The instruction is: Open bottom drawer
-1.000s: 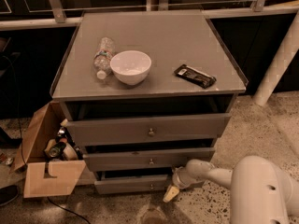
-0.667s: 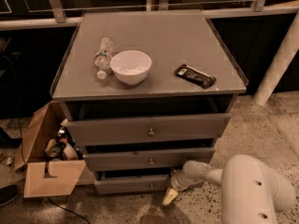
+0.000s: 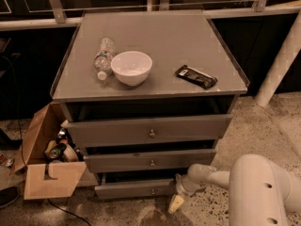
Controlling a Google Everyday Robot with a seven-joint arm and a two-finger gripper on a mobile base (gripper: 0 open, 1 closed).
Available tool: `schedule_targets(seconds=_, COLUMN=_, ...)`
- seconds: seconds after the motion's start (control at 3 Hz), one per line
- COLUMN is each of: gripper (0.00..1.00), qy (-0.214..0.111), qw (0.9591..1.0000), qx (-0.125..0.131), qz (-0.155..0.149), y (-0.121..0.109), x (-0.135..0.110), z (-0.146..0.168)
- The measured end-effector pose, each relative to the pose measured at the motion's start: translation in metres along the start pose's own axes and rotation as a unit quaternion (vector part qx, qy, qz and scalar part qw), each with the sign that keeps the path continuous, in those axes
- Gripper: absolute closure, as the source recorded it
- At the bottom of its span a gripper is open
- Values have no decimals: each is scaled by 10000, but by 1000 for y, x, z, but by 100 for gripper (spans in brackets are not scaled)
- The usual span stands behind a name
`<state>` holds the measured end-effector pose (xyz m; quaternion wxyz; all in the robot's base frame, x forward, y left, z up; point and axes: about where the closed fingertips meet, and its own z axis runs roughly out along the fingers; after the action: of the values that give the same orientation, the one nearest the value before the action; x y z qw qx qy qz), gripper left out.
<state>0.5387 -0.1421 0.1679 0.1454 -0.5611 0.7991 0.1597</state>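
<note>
Arm comes in from lower right. Bulky white link fills the corner, and a slimmer forearm reaches left from it, low over the speckled floor (image 3: 263, 131). Wrist bends down at the cabinet's lower right corner. Gripper (image 3: 177, 199) hangs there, pale tip angled down toward the floor; cannot tell whether it is spread or closed.

Bottom drawer (image 3: 127, 189) sits just left of the gripper, right end of its grey front next to the wrist; contact not clear. Its small brass knob (image 3: 152, 191) is left of the gripper, apart from it.

Above the gripper: middle drawer (image 3: 117, 163), then top drawer (image 3: 113, 132), each with a centre knob.

Well above, on the cabinet top (image 3: 155, 32): a white bowl (image 3: 131, 67), a clear bottle (image 3: 104, 55) lying on its side just beside the bowl, and a dark wrapped packet (image 3: 196, 76). Print on the bottle label and wrapper can't be read.

Far left of the gripper: an open cardboard box (image 3: 47, 180) on the floor holding cans and bottles, with no legible markings.
</note>
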Motion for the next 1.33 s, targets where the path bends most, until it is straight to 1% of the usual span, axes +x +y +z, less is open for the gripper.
schedule_targets(seconds=0.33, gripper=0, qy=79, qw=9993, qx=-342, qz=151, y=56, x=18, z=-24)
schedule_targets(seconds=0.67, gripper=0, qy=119, qw=9985, qx=-521, qz=142, y=79, x=23, z=-23)
schedule_targets(seconds=1.0, gripper=0, qy=117, qw=9985, qx=-518, qz=141, y=79, x=23, z=-24)
schedule_targets(seconds=1.33, gripper=0, qy=-19, qw=9996, qx=-268, qz=54, y=59, x=3, z=-30)
